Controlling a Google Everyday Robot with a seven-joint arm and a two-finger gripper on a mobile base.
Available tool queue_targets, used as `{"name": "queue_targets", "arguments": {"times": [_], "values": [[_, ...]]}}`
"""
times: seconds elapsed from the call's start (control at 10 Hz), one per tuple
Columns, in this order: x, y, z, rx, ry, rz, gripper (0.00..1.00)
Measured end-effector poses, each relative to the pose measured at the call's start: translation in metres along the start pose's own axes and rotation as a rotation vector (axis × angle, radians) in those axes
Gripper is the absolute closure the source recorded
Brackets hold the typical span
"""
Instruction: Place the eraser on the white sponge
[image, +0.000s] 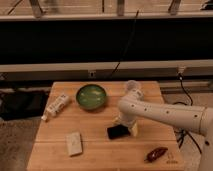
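Hand (125, 124) at eraser (118, 132); open tabletop (97, 143) between it and white sponge (74, 143).

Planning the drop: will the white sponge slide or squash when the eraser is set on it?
It probably won't slide: the white sponge lies flat on the table. It looks soft, so may give slightly. The eraser, beside the gripper at mid-table, is flat and unlikely to roll off.

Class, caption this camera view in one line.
Gripper at the eraser, right of the white sponge, on the wooden table.
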Motion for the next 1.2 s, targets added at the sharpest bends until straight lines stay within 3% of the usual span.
{"name": "queue_targets", "arguments": {"times": [0.3, 0.7, 1.0, 1.1, 1.2], "values": [[-0.004, 0.001, -0.008, 0.019, 0.001, 0.015, 0.20], [-0.006, 0.005, 0.003, 0.028, -0.035, 0.043, 0.22], [-0.012, 0.005, 0.005, 0.032, -0.054, 0.041, 0.46], [-0.015, 0.003, 0.004, 0.035, -0.064, 0.035, 0.60], [-0.017, 0.003, 0.003, 0.034, -0.070, 0.032, 0.68]]}}
